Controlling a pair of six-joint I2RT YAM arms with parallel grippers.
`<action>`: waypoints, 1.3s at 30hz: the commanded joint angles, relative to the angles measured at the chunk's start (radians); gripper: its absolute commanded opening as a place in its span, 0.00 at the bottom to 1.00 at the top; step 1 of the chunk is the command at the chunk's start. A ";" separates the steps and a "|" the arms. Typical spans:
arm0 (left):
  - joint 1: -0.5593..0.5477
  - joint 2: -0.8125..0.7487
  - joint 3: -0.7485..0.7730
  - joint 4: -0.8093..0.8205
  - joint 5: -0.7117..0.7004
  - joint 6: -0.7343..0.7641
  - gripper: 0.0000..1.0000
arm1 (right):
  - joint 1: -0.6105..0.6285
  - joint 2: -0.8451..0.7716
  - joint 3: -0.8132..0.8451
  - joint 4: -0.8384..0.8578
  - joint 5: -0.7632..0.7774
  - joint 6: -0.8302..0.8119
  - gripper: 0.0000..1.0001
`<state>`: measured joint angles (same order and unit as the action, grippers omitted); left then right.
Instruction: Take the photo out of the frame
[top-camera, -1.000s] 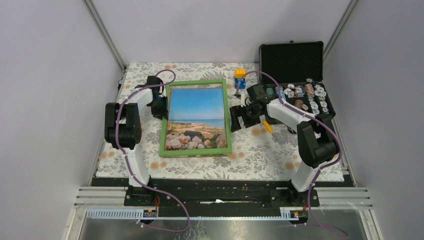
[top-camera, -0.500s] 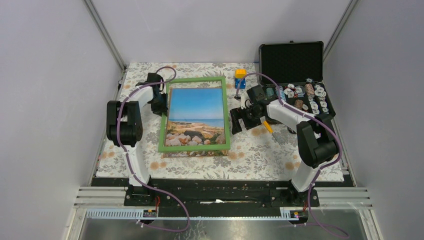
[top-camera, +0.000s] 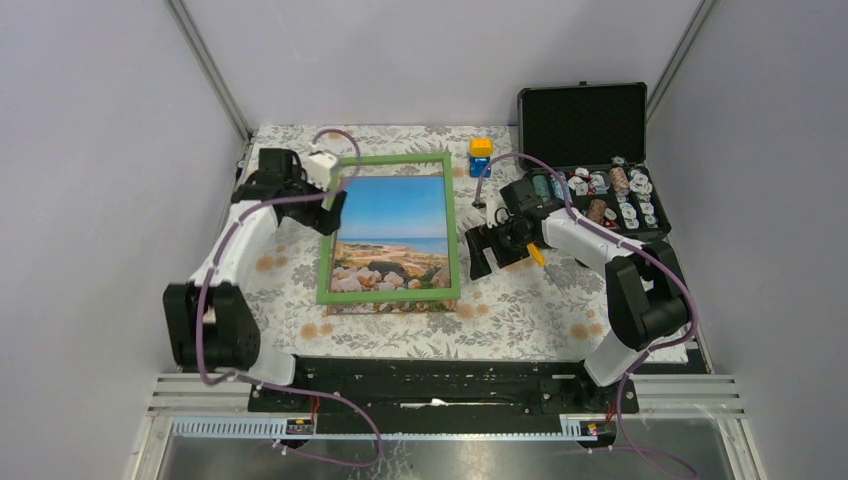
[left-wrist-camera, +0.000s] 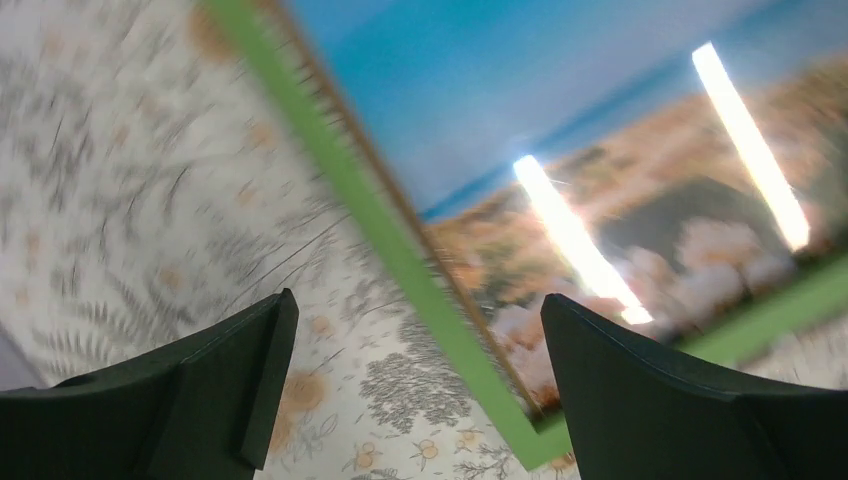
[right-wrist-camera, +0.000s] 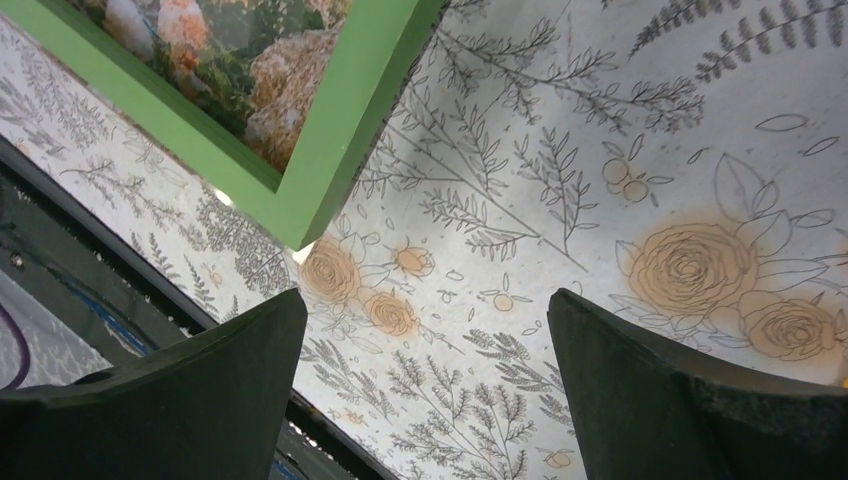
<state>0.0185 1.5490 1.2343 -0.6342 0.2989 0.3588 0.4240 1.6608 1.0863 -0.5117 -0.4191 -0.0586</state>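
The frame (top-camera: 391, 298), with its green border, lies flat in the middle of the table, and the seaside photo (top-camera: 392, 225) sticks out past its near edge. My left gripper (top-camera: 328, 205) hovers open above the frame's far-left edge. In the left wrist view, blurred by motion, the frame's green border (left-wrist-camera: 380, 230) and the photo (left-wrist-camera: 600, 140) pass between the wide-apart fingers of the left gripper (left-wrist-camera: 420, 390). My right gripper (top-camera: 483, 252) stands open just right of the frame. In its own view the right gripper (right-wrist-camera: 425, 390) holds nothing, above tablecloth beside the frame's corner (right-wrist-camera: 330, 150).
An open black case (top-camera: 590, 125) with several small round items stands at the back right. A yellow and blue block (top-camera: 481, 156) sits right of the frame's far-right corner. A yellow-handled tool (top-camera: 537, 254) lies under the right arm. The table's near edge and black rail (right-wrist-camera: 70, 270) are close to the right gripper.
My left gripper has opened and lifted off the frame's left edge, and its arm has swung out to the left. The frame shifted slightly away. The right gripper drifted a little nearer.
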 joint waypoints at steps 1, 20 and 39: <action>-0.175 -0.155 -0.158 -0.057 0.168 0.373 0.99 | -0.019 -0.053 -0.023 -0.036 -0.048 -0.027 0.99; -0.618 -0.184 -0.422 0.219 -0.013 0.361 0.99 | -0.064 -0.016 -0.140 0.085 -0.318 0.126 0.89; -0.639 -0.380 -0.593 0.335 -0.120 0.349 0.99 | -0.062 0.089 -0.344 0.496 -0.500 0.300 0.66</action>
<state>-0.6022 1.2236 0.6540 -0.3408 0.1894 0.7265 0.3645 1.7515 0.7952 -0.1280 -0.8936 0.2058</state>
